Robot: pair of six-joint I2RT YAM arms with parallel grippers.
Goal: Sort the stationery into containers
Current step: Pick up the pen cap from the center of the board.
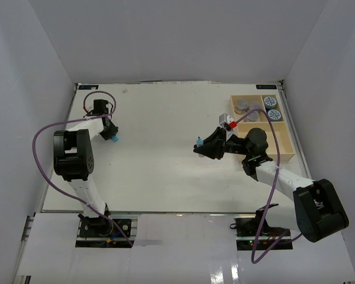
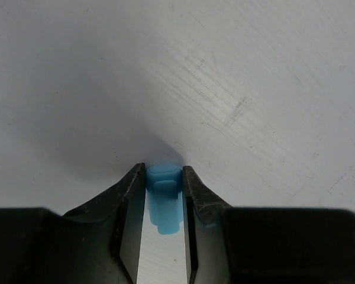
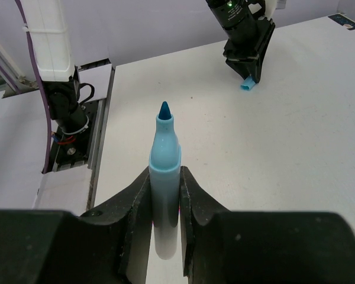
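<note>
Blue marker [image 3: 164, 171] clamped in right pincer [image 3: 164, 204].

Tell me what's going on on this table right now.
Two arms are sorting stationery into a wooden tray at the far right. The right gripper holds an uncapped blue marker, tip pointing away from its fingers, above the table just left of the tray. The left gripper at the far left has its fingers against a small blue cap on the table. Several tape rolls already sit in the tray's far sections.
</note>
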